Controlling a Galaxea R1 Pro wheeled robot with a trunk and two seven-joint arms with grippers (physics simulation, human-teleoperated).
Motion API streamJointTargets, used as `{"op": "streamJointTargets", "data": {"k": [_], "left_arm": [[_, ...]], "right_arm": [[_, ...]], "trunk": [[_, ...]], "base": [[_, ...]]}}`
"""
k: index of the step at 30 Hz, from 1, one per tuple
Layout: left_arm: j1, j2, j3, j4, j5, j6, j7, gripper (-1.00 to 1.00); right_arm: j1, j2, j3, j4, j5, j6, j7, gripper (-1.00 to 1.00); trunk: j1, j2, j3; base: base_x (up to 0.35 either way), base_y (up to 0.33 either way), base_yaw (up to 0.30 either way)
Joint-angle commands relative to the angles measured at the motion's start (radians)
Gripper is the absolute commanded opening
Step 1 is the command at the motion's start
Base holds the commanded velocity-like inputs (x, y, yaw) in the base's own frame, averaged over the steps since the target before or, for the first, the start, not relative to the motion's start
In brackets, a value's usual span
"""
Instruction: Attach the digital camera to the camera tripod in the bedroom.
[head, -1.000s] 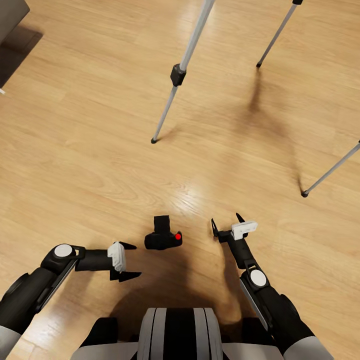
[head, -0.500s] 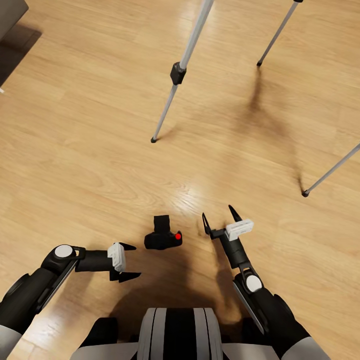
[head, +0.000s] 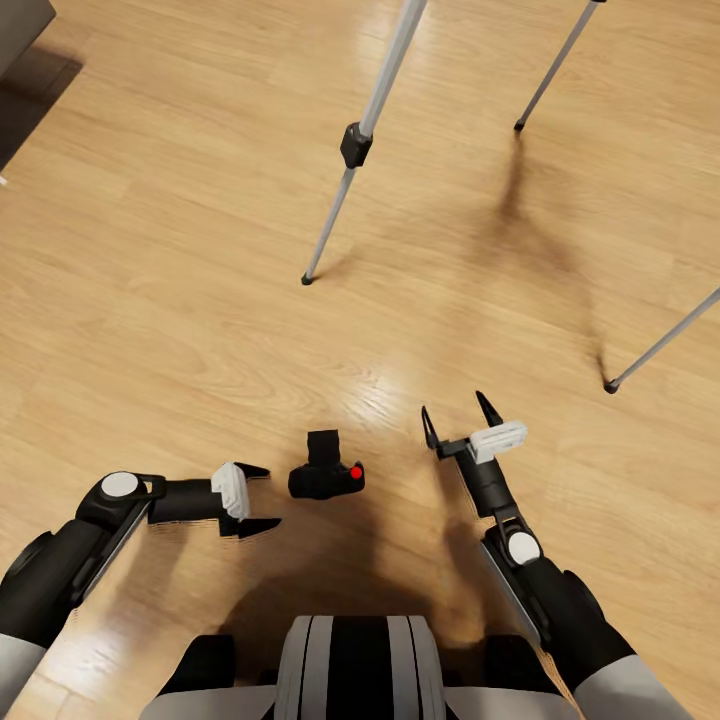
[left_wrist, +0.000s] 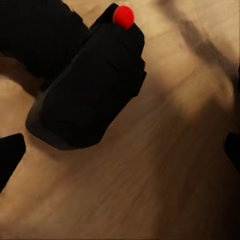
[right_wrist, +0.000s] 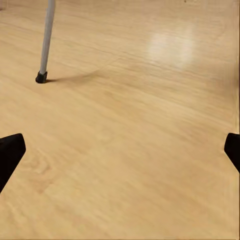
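Head view: boxy matte-black digital camera (head: 326, 478) (round red button) on glossy wood planks (head: 180, 300); both grippers' fingers spread, empty.

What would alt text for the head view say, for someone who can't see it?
A small black digital camera lies on a wood floor between two open claws, left claw and right claw. Silver camera tripod legs stand farther away.

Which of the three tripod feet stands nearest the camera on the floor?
The foot of the leg with the black joint, straight ahead of the digital camera; the other two stand farther right.
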Motion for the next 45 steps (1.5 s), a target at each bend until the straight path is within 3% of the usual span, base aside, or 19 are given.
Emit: {"op": "streamJointTargets", "data": {"k": [1, 4, 8, 15, 26, 38, 45], "left_arm": [[-0.006, -0.002, 0.005, -0.003, -0.001, 0.01, -0.003, 1.0], [-0.019, -0.01, 0.012, -0.014, 0.005, 0.018, -0.003, 1.0], [-0.008, -0.014, 0.015, -0.027, 0.01, 0.037, -0.003, 1.0], [0.0, -0.018, 0.054, -0.038, 0.018, 0.076, -0.012, 1.0], [0.001, -0.021, 0.115, -0.039, 0.074, 0.137, -0.073, 1.0], [0.001, -0.021, 0.183, -0.034, 0.085, 0.204, -0.14, 1.0], [0.001, -0.02, 0.222, -0.029, 0.085, 0.199, -0.18, 1.0]], "right_arm": [[-0.006, -0.007, 0.001, 0.006, 0.004, -0.001, -0.01, 1.0], [-0.023, -0.023, 0.008, 0.021, 0.004, -0.001, -0.01, 1.0], [-0.046, -0.025, 0.022, 0.032, 0.005, 0.0, -0.013, 1.0], [-0.085, -0.026, 0.047, 0.037, 0.008, -0.001, -0.029, 1.0], [-0.147, -0.026, 0.047, 0.036, 0.007, -0.003, -0.031, 1.0], [-0.149, -0.026, 0.043, 0.035, 0.004, -0.003, -0.033, 1.0], [-0.149, -0.026, 0.042, 0.022, 0.004, -0.003, -0.034, 1.0]], "trunk": [[0.0, 0.0, 0.0], [0.0, 0.0, 0.0], [0.0, 0.0, 0.0], [0.0, 0.0, 0.0], [0.0, 0.0, 0.0], [0.0, 0.0, 0.0], [0.0, 0.0, 0.0]], "base": [[0.0, 0.0, 0.0], [0.0, 0.0, 0.0], [0.0, 0.0, 0.0], [0.0, 0.0, 0.0], [0.0, 0.0, 0.0], [0.0, 0.0, 0.0], [0.0, 0.0, 0.0]]}}
